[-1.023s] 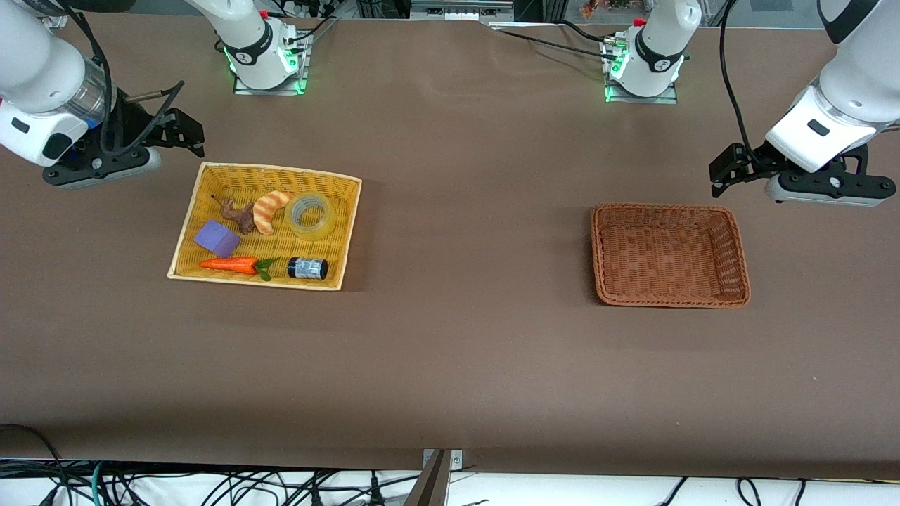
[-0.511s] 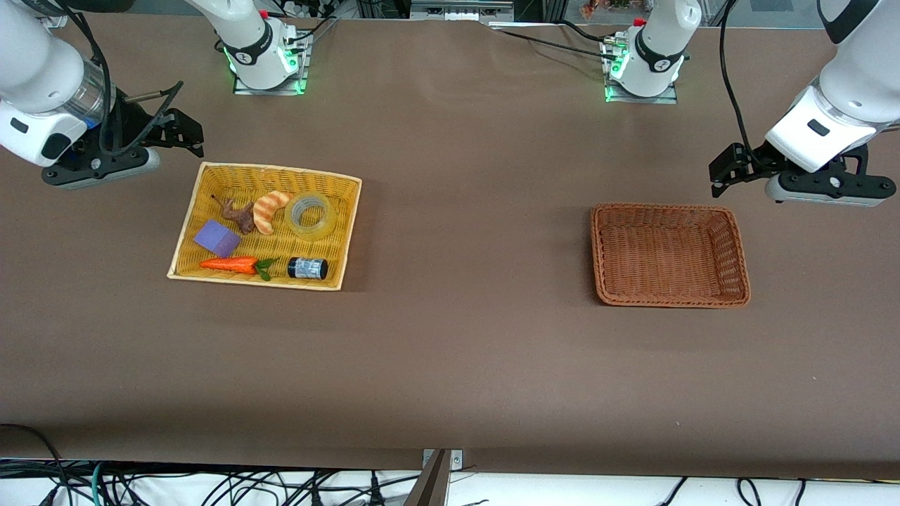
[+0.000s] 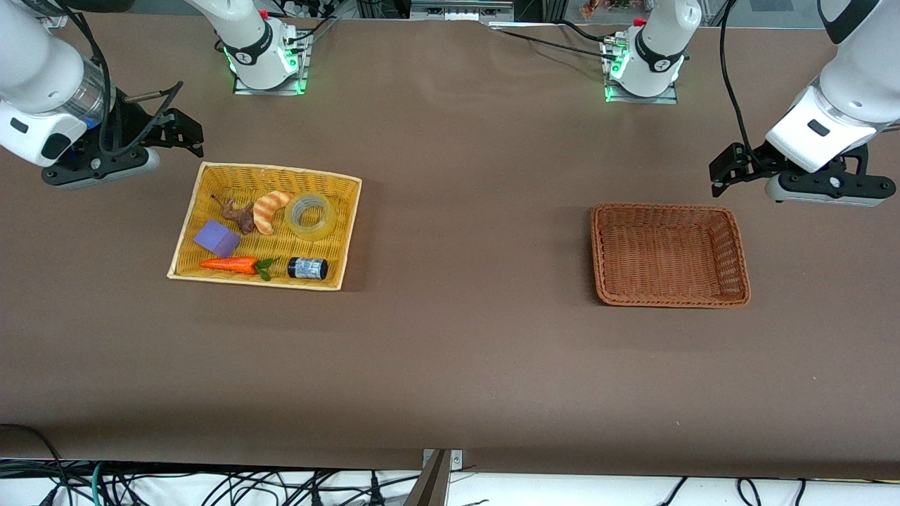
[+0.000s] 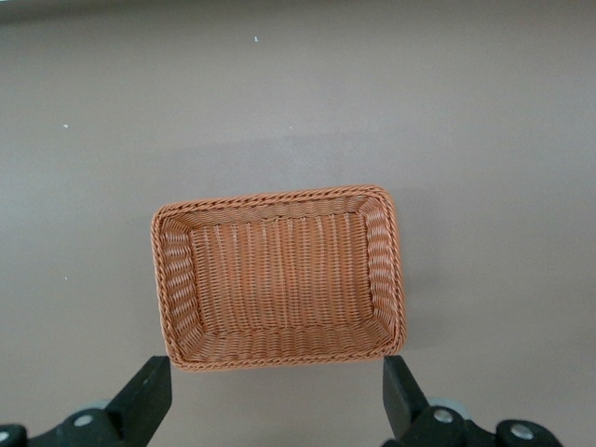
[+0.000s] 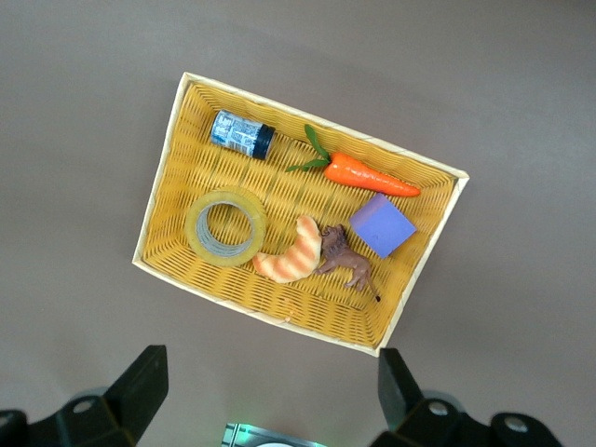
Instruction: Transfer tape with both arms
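The tape [image 3: 310,216], a translucent yellowish ring, lies flat in the yellow basket [image 3: 348,232] at the right arm's end of the table. It also shows in the right wrist view [image 5: 226,228]. My right gripper [image 3: 188,135] is open and empty, up in the air over the bare table beside the yellow basket's corner; its fingers [image 5: 140,386] stand wide apart. My left gripper [image 3: 728,169] is open and empty, over the table by the brown basket [image 3: 668,301], with fingers [image 4: 149,396] wide apart.
In the yellow basket lie a croissant [image 3: 269,209], a brown toy animal [image 3: 239,215], a purple block [image 3: 216,237], a carrot [image 3: 232,264] and a small dark jar [image 3: 307,268]. The brown basket [image 4: 177,307] holds nothing. Arm bases stand along the table's top edge.
Nothing has moved.
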